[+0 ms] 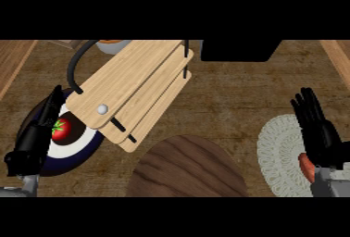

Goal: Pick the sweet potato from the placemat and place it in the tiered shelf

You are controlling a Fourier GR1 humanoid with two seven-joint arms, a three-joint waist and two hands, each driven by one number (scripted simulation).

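Pickup barely begun: sweet potato (305, 165) on placemat (279, 152), right hand (320, 134) above with straight fingers, gripping nothing; left hand (31, 139) idle beside plate (75, 152); carry to wooden shelf (133, 88) pending.

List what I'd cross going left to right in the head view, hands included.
Left hand → plate with tomato → wooden tiered shelf → round wooden board → white placemat → right hand over the sweet potato.
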